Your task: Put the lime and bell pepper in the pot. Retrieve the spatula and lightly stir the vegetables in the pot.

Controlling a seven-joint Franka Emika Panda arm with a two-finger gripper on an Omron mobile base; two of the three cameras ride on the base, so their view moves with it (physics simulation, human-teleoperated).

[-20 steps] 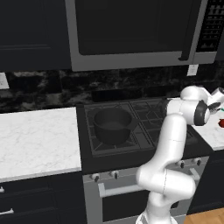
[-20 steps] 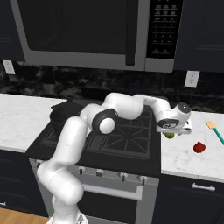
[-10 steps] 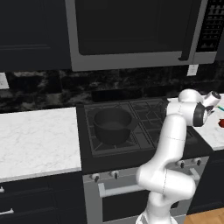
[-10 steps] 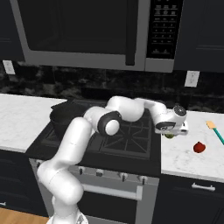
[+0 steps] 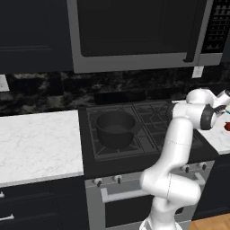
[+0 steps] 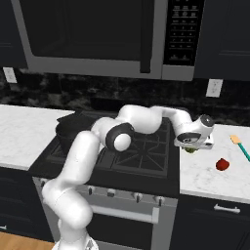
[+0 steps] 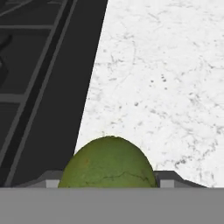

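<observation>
Closing on the lime

My gripper (image 6: 191, 148) has its jaws snug around the lime (image 7: 108, 162) at bottom centre; I'd lift straight up, then carry it to the pot (image 5: 115, 128).

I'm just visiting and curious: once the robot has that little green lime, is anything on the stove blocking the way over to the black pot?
Nothing visible does. The gripper sits around the lime on the white counter just right of the stove. Between it and the pot lie only flat burner grates.
</observation>
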